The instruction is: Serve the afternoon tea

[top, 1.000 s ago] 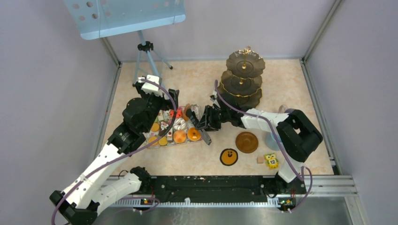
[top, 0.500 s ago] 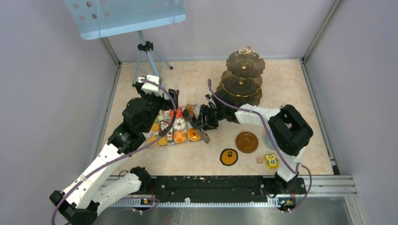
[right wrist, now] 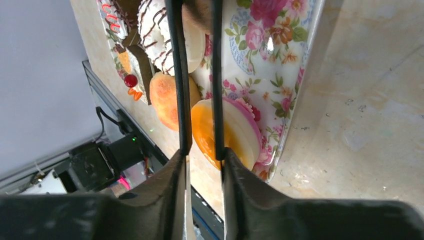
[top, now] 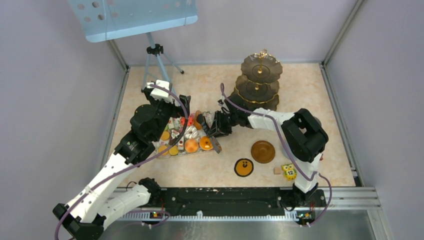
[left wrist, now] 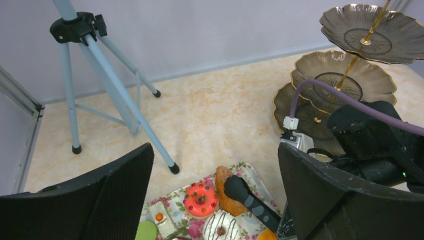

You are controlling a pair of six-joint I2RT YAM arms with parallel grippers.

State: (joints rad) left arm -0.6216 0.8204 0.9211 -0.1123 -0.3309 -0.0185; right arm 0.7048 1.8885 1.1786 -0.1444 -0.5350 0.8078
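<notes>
Toy pastries lie on the floral tray. At the tray's far right end the right claw, fingers close together, holds dark tongs, their tips at a brown pastry; whether they pinch it I cannot tell. The left claw hangs spread wide above the tray's far edge. Right of the tray the brown saucer sits on the bench; beyond the tray's right end stands the three-tier stand.

Top view: left arm covers far-left part of floral tray. Right wrist view: tongs in right gripper run off top edge, grip on brown pastry unclear. Left wrist view: stand bottom tier partly behind right arm, top tier cut at right edge, green round cut at bottom
</notes>
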